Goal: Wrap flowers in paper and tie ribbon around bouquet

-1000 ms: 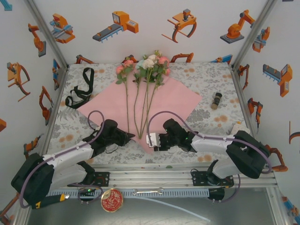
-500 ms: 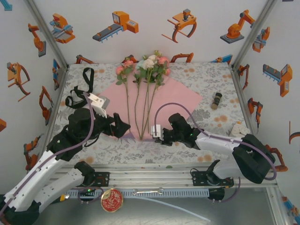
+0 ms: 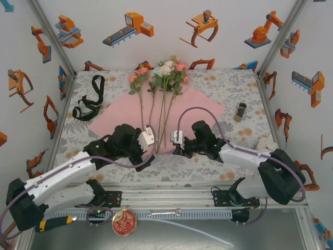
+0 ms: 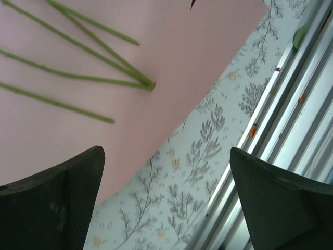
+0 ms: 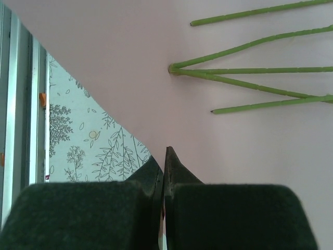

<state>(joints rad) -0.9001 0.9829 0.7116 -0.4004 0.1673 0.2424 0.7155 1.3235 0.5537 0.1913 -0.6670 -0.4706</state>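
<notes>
From above, the pink paper [image 3: 197, 107] lies mid-table [image 3: 234, 83]. The flowers [image 3: 165, 70] lie on it, heads toward the far edge, and the ribbon [image 3: 88, 104] is by the left edge. Left wrist view: the left gripper [image 4: 166, 151] is wide and empty over the paper's near edge. Right wrist view: the right gripper [image 5: 164, 151] is pinched tight on that edge.

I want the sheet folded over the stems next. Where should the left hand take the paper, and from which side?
Take the paper at its near-left edge, past the stem ends. The sheet lies flat and thin, so come in low from the tablecloth side and slip one finger under; that margin is bare, and the open left hand hovers by it.
</notes>
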